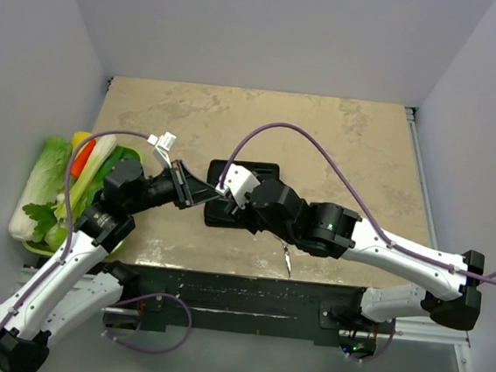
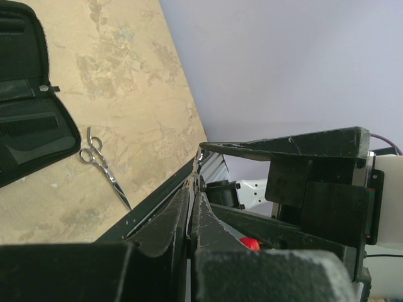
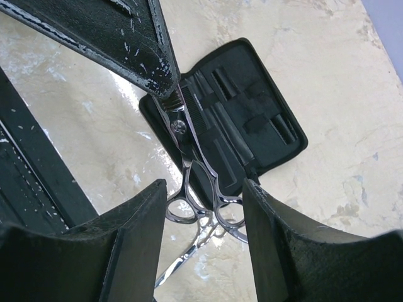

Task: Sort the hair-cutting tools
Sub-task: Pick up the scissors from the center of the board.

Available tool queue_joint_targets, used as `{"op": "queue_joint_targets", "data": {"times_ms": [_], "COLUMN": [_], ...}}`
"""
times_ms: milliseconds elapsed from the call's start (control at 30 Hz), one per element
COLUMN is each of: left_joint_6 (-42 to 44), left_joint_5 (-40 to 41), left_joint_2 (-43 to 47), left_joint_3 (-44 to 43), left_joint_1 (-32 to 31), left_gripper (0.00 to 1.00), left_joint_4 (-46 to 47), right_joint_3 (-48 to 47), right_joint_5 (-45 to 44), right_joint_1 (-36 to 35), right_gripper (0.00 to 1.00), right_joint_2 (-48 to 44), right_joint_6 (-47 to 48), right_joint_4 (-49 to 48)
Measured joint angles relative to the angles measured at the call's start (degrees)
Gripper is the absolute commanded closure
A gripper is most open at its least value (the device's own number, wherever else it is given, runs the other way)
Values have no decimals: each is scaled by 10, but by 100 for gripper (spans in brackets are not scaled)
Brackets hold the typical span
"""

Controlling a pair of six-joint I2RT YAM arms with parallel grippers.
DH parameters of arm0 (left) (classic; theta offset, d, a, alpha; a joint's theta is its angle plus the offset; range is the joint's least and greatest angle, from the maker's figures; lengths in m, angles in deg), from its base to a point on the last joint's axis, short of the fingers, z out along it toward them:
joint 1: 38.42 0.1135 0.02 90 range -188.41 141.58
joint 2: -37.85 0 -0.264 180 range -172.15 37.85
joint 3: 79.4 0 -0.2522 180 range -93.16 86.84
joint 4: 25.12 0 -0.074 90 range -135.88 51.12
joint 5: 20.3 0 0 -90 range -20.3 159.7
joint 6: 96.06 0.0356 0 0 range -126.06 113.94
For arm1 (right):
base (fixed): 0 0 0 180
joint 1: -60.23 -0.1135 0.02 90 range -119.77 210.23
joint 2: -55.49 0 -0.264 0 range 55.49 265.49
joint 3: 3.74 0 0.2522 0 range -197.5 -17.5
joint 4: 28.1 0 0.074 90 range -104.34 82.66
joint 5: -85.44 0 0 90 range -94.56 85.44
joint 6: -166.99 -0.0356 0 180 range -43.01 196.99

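Silver steel catches the eye first: one pair of scissors (image 3: 189, 157) hangs in the air between the two arms, above the open black case (image 3: 264, 107) in the middle of the table (image 1: 323, 140). The left end effector (image 3: 165, 88), coming in from the upper left of the right wrist view, has its fingers pressed together on the blade end. In its own camera a thin sliver of metal (image 2: 199, 157) pokes out past the closed tips. The right end effector (image 3: 204, 184) has its fingers spread apart at the bottom of the frame, and the two ring handles sit in the gap between them. I cannot tell whether the rings touch either finger.

A second pair of scissors (image 1: 287, 260) lies flat on the table just below and right of the case in the overhead view, near the table's front edge and under the right arm. The case shows dark straps and slim dark shapes in its slots, but they are too dark to tell combs from fabric. Leafy vegetables (image 1: 47, 175) sit piled at the far left edge of the frame.
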Motion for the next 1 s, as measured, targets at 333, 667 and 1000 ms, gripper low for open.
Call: {"op": "queue_joint_targets", "data": {"times_ms": [333,667,1000], "left_joint_6": [-1,-1,32], "left_joint_5": [-1,0,13], "left_joint_2": [6,9,-21], "left_joint_3": [0,0,0], "left_joint_1": [0,0,0], "left_gripper": [100,94,31], "left_joint_4": [-1,-1,2], "right_joint_3": [0,-2,-2], "right_joint_5": [-11,-12,-41], "right_joint_1": [0,-3,-3], "right_gripper": [59,76,73], "right_joint_2": [15,15,15], "right_joint_6": [1,-1,0], "right_joint_4": [-9,-15,17]}}
